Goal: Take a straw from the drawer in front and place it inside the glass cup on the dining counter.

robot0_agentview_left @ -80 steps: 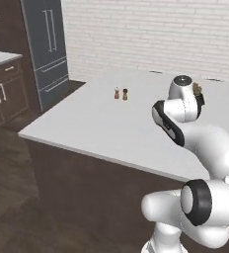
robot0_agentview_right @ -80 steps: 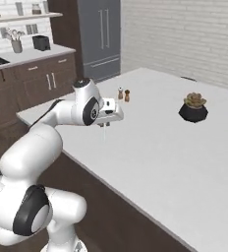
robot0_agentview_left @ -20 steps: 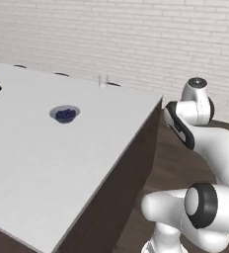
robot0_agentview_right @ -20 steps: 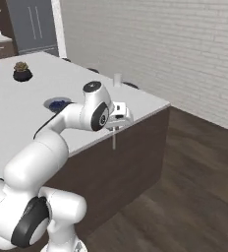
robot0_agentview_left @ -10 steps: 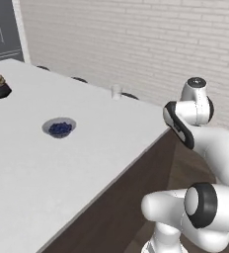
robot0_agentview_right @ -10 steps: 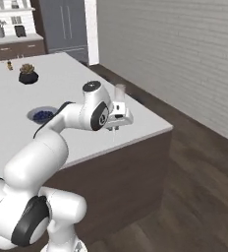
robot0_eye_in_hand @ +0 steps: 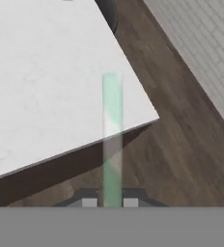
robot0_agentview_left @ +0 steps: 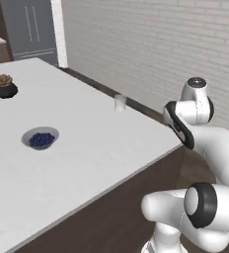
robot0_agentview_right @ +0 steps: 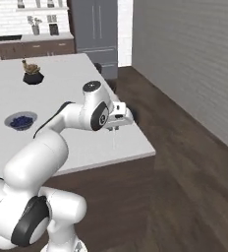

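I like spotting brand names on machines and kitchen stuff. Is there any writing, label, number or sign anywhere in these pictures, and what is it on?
None: no readable word, number or sign shows anywhere.
The robot arm is plain white, no logo visible.
The straw in the claw is unmarked.
The glass cup, the bowl of berries and the dining counter carry no text.
The shelf items far behind are too small to tell.

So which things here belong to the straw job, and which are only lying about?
Belong to the job:
- straw, held in the end effector
- glass cup
- dining counter

Lying about:
- bowl of blue berries
- potted plant
- fridge
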Motion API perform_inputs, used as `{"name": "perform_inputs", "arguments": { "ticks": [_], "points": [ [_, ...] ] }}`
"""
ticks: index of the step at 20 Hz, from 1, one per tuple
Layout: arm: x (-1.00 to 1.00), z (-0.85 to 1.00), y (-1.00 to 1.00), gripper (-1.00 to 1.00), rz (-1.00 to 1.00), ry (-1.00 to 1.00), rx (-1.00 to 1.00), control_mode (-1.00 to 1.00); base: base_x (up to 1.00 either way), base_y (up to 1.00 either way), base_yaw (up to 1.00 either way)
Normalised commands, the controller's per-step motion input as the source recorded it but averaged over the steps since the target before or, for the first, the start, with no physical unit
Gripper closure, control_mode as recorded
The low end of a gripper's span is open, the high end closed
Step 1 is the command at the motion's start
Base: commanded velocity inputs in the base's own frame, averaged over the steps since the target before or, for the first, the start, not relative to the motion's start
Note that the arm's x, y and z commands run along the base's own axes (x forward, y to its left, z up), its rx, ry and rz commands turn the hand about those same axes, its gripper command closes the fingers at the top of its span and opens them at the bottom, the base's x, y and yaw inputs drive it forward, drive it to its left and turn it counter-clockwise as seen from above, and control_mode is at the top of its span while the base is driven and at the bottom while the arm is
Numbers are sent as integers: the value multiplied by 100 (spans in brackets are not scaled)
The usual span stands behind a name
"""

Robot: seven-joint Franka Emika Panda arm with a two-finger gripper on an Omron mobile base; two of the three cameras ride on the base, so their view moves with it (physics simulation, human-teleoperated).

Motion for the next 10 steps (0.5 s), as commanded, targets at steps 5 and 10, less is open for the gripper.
{"name": "perform_inputs", "arguments": {
  "ticks": [5, 10],
  "points": [
    [0, 0, 0, 100, 0, 0, 0, 100, 10, -100, 34],
    [0, 0, 0, 100, 0, 0, 0, 100, 15, -100, 37]
  ]
}}
